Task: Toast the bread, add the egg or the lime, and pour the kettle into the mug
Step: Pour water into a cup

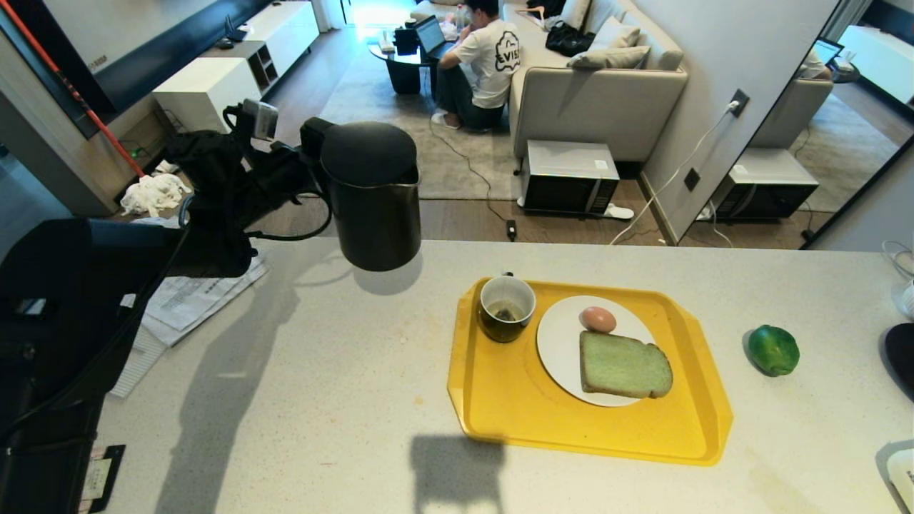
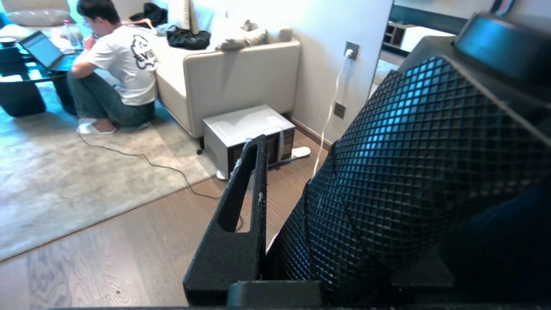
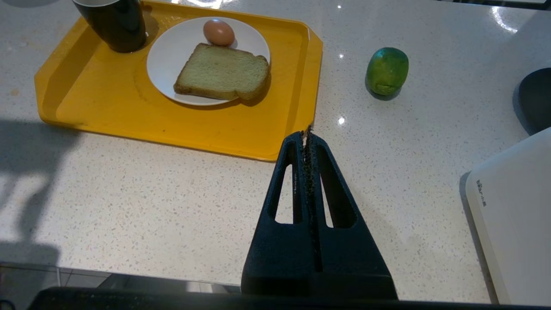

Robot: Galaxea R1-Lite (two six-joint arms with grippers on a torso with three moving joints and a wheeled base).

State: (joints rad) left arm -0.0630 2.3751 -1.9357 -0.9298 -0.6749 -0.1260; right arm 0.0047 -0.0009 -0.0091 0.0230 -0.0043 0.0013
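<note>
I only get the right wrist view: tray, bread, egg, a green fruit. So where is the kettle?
Observer: The kettle is left of the tray, at the far edge of the counter. The left gripper grips its handle side.
Visitor: Is the mug full?
Observer: No. The mug is white inside, with only something small and dark at the bottom.
Visitor: Anyone nearby?
Observer: A person sits on the floor by the sofa.
</note>
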